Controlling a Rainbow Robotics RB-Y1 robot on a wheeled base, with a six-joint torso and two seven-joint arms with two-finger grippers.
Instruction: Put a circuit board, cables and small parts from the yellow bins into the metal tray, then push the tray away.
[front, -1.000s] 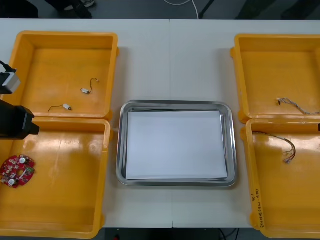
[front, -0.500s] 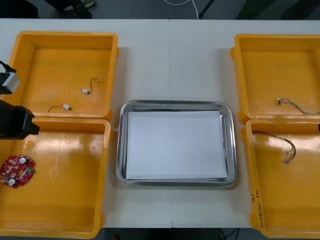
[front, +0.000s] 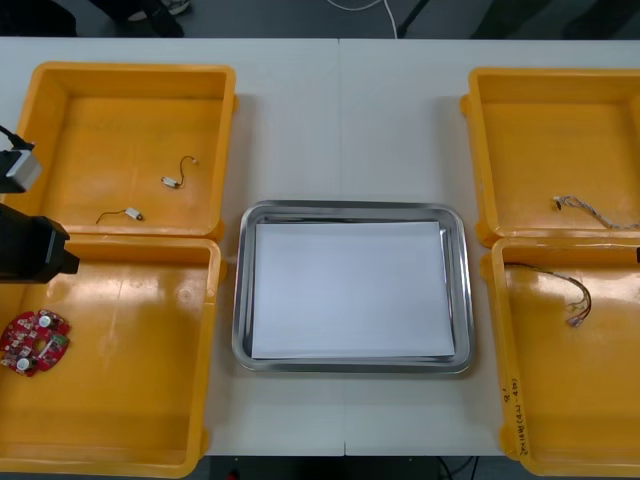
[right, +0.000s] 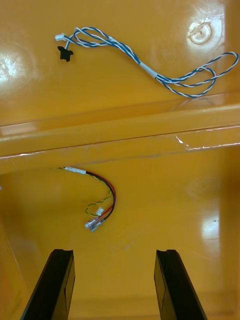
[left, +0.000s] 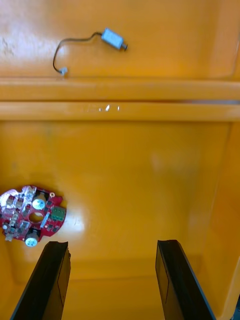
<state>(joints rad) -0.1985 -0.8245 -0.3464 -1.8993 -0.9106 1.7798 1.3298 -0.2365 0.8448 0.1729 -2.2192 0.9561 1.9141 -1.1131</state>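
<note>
1. Your left gripper (left: 112, 245) hangs over the near left yellow bin (front: 120, 400), its fingers spread wide with nothing between them.
2. The circuit board (left: 32, 220) lies flat on that bin's floor, outside the gap. It sits just beside one fingertip, toward the bin's outer wall, and in the front view it is closer to the robot's edge of the table than the left arm (front: 30, 250) is.
3. That offset looks like what the coming move turns on. You would likely have to shift sideways toward the outer wall before descending. The board is round, so there is no long axis to line up with.
4. Your right gripper (right: 114, 252) is likewise spread and empty over the near right bin (front: 560, 400). The red and yellow cable (right: 100, 205) lies ahead of its fingers, and the blue and white cable (right: 145, 65) is beyond the dividing wall.
5. The metal tray (front: 242, 300), white inside, holds nothing yet and stands well apart from the board, so the left arm is plainly the nearer one
</note>
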